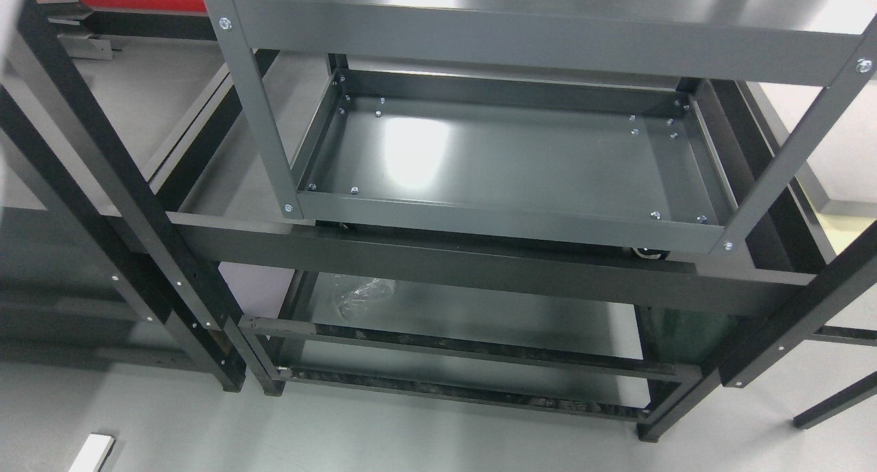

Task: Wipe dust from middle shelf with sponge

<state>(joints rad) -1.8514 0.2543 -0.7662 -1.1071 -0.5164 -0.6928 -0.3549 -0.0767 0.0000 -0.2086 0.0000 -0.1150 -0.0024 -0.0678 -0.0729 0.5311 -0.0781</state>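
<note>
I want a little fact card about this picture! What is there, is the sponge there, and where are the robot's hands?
main thing: grey metal cart with tray shelves, seen from above
tray in view: grey tray shelf, shiny, nothing lying on it
top shelf: grey shelf at the picture's top
behind and below: black rack frame
on a lower rack shelf: crumpled clear plastic
floor: white object at lower left
sponge: none visible
robot hands: neither in view

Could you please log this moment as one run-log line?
hands: not in view | sponge: not in view | grey cart tray: bare | black rack: plastic wrap on lower shelf | wiping: not seen
</note>
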